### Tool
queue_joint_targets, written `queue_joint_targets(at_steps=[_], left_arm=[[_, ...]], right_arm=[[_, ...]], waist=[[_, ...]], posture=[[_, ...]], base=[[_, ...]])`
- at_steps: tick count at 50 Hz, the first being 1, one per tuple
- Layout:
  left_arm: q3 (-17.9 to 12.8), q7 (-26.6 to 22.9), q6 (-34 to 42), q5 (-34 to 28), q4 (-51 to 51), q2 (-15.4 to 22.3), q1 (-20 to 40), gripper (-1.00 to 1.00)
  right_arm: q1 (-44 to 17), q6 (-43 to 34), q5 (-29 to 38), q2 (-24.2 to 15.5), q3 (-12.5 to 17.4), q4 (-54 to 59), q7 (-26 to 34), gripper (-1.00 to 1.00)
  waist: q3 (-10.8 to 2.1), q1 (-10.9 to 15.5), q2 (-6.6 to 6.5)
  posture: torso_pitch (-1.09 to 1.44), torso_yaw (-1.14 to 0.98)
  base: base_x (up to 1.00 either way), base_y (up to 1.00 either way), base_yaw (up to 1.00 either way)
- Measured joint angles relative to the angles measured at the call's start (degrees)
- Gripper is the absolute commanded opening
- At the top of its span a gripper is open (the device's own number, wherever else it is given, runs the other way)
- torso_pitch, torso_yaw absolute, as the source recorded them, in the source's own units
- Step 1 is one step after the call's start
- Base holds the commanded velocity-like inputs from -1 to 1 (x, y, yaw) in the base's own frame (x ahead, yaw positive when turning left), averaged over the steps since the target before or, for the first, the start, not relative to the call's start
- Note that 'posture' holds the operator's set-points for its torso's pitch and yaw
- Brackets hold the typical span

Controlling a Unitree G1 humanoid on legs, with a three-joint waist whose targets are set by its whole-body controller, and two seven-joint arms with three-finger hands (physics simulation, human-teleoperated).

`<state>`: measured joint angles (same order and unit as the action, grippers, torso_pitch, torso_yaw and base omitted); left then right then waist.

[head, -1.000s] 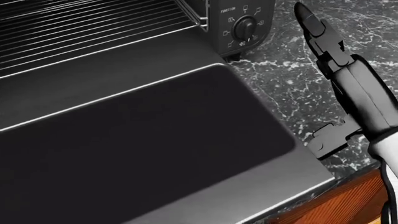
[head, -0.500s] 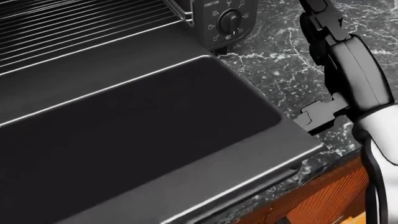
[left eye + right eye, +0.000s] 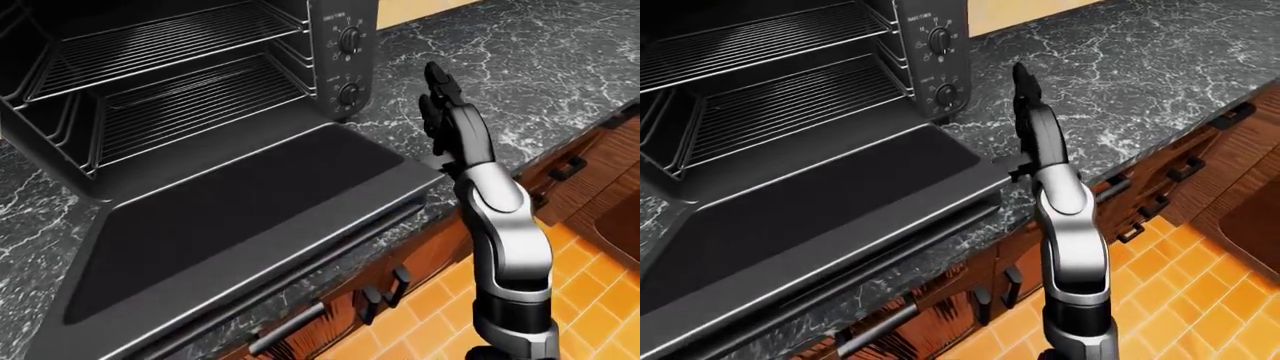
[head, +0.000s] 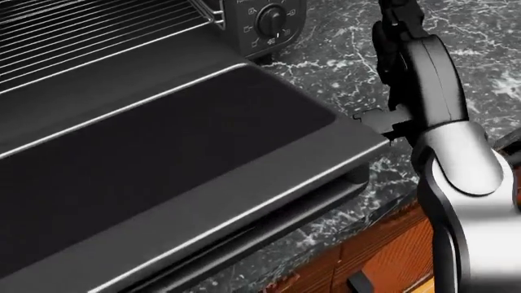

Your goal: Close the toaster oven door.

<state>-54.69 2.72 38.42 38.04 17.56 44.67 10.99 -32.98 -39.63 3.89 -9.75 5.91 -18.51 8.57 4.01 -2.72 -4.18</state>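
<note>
Left-eye view shows a dark marble counter [image 3: 520, 67] with white veining, wooden cabinet fronts [image 3: 400, 285] with dark handles below its edge, and orange floor tiles [image 3: 420, 330] lower down. On the counter stands the toaster oven [image 3: 190, 82], and its door [image 3: 250, 202] is partly raised, tilted up from flat, with counter showing beyond its outer edge. Inside the oven, two wire racks [image 3: 180, 67] sit one above the other. Two control knobs [image 3: 349, 67] are on the panel to the right of the oven's opening.

Compared with the head view a second ago, the whole picture has shifted: the oven's knob now sits higher and further left, more of the door's handle bar [image 4: 269, 226] shows under its outer edge, and the camera has moved. The right hand [image 4: 399, 55] has come closer to the door's right corner, where earlier bare counter lay between them.

The right hand stands upright just beside the door's right edge, over the counter, with its fingers [image 3: 437, 86] pointing up toward the knob panel. They look straight and extended, holding nothing. One lower finger [image 4: 376, 121] juts toward the door's corner; whether it touches cannot be told. The grey forearm [image 3: 1072, 247] rises from the bottom, covering part of the cabinets. The left hand does not show.
</note>
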Motion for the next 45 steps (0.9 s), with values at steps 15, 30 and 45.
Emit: queue_joint_targets(at_steps=[15, 30, 45], left_arm=[[-0.3, -0.7, -0.7, -0.4, -0.4, -0.4, -0.4, 1.00], [-1.2, -0.8, -0.3, -0.7, 0.2, -0.6, -1.2, 1.00], [-4.4, -3.4, -0.5, -8.5, 0.9, -3.1, -3.6, 1.00]], right_arm=[[-11.4, -1.9, -3.8, 2.5, 0.4, 7.3, -7.7, 1.00], [-17.9, 3.8, -6.7, 1.3, -0.4, 16.9, -13.8, 1.00], [-22.0, 5.5, -6.9, 1.0, -0.7, 22.3, -14.5, 1.00]], waist=[[0.01, -0.1, -0.28], [0.16, -0.3, -0.30], [0.49, -0.2, -0.46]], posture=[[0.00, 0.00], [0.00, 0.00], [0.00, 0.00]], base=[[0.00, 0.00, 0.00], [0.00, 0.00, 0.00], [0.00, 0.00, 0.00]])
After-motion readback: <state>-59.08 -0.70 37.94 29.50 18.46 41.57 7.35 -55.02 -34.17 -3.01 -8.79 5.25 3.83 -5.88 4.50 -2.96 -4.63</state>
